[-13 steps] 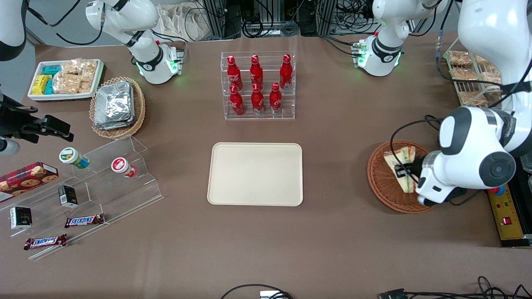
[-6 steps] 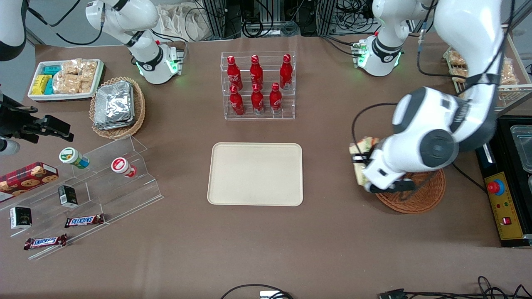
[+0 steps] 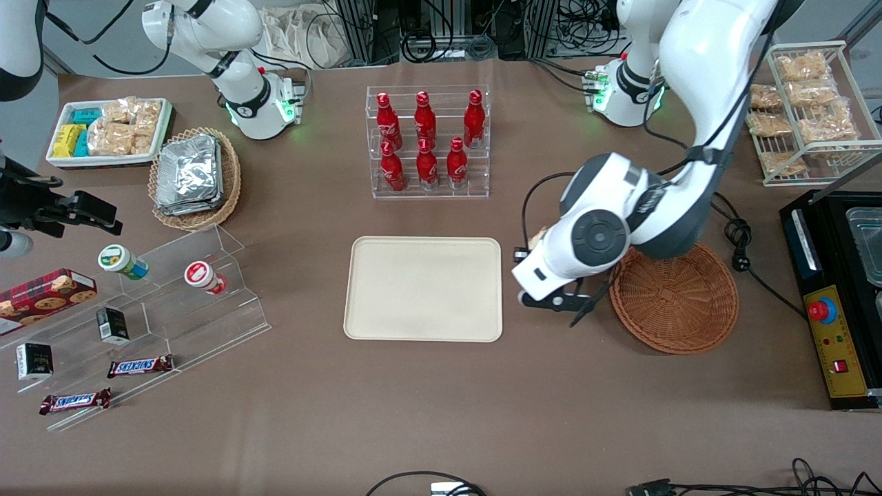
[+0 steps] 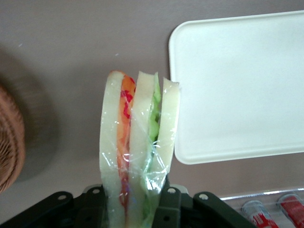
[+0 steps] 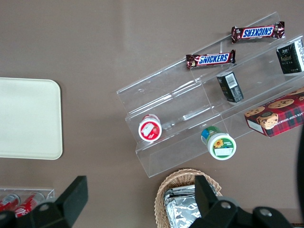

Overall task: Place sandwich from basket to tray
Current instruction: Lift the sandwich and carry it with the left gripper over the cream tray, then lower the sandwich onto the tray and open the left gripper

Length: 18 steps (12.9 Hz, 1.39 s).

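Sandwich (image 4: 137, 142) in the air, clear of the wicker, pinched upright between the gripper (image 4: 135, 209) fingers (image 4: 166, 209)! The wrist camera shows it plainly: three slabs of white bread on edge, orange-pink filling in one gap, green in the other, clear wrap crinkled around the lot, with the two black fingers pressed against its outer bread faces. The wedge hangs over bare brown bench, just beside the tray (image 4: 237, 85) and close to one of its rounded corners. From the front, only a sliver of the sandwich (image 3: 536, 239) peeks out past the arm's white wrist, which hovers between the cream tray (image 3: 424, 288) and the basket (image 3: 674, 297). That round orange-brown basket sits nearer the working arm's end of the bench, nothing lying in its woven bowl. The tray lies flat in the middle of the bench, its surface bare, and farther from the front camera stands a clear rack of red bottles (image 3: 427, 141).
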{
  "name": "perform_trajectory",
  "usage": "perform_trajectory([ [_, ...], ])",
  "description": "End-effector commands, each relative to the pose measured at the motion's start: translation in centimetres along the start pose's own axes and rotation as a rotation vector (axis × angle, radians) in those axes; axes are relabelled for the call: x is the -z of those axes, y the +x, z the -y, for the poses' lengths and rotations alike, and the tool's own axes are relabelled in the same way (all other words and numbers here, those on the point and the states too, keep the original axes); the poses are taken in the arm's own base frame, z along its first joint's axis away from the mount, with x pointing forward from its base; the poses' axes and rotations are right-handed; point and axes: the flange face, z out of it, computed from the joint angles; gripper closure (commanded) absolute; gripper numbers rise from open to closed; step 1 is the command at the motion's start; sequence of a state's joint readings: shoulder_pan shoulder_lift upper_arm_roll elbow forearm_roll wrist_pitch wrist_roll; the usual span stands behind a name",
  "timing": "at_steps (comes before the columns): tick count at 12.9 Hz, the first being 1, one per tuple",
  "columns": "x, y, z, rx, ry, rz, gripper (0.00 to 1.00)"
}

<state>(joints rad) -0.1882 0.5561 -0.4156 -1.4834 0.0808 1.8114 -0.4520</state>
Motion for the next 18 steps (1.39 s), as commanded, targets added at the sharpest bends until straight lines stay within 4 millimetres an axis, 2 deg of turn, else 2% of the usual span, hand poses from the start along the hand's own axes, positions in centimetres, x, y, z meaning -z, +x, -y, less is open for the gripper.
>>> perform_trajectory([
  [1, -2.1, 1.3, -1.6, 0.037, 0.007, -0.021, 0.63],
  [6, -6.3, 2.1, -4.2, 0.127, -0.036, -0.019, 0.63],
  [7, -6.9, 2.3, -4.5, 0.159, -0.049, -0.026, 0.63],
  [9, -7.4, 2.4, -6.5, 0.155, -0.079, -0.066, 0.63],
  [12, -10.1, 3.0, -6.7, 0.171, -0.091, -0.052, 0.63],
  [14, -10.8, 2.9, -7.6, 0.159, -0.102, -0.061, 0.63],
  [18, -12.6, 3.3, -7.8, 0.189, -0.108, -0.036, 0.63],
])
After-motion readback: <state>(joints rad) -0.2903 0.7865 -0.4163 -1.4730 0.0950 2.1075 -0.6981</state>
